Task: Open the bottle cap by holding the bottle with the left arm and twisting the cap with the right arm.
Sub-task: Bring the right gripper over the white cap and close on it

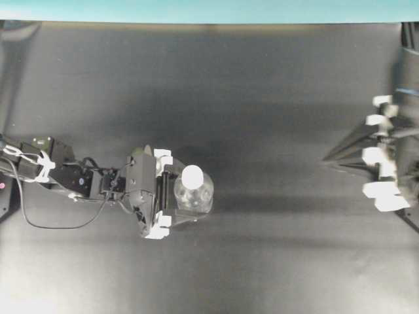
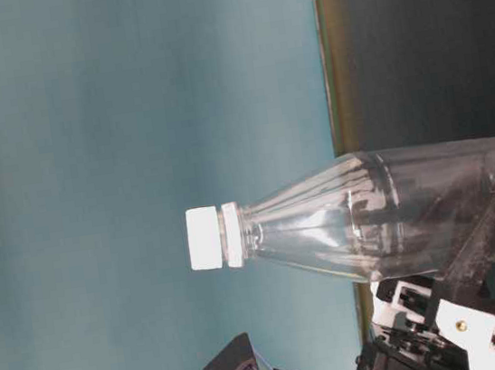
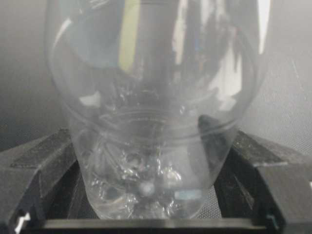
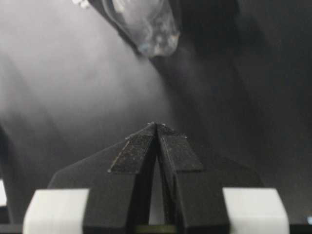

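Observation:
The clear bottle (image 1: 195, 195) stands upright on the black table, left of centre, with its white bottle cap (image 1: 192, 176) on top. My left gripper (image 1: 186, 194) reaches in from the left, and its fingers press the bottle's lower body from both sides. In the left wrist view the bottle (image 3: 156, 122) fills the space between the two black fingers (image 3: 44, 161). The table-level view shows the bottle (image 2: 361, 216) and its cap (image 2: 204, 238) in place. My right gripper (image 1: 325, 159) is shut and empty at the far right, well away from the bottle. Its tips (image 4: 156, 126) meet, and the bottle (image 4: 146, 24) lies far ahead.
The dark table mat (image 1: 262, 98) stretches between the two arms. A teal wall (image 1: 209, 10) borders the far edge. A loose black cable (image 1: 39, 224) loops beside the left arm. The right arm's white-clamped links (image 1: 383, 163) sit at the right edge.

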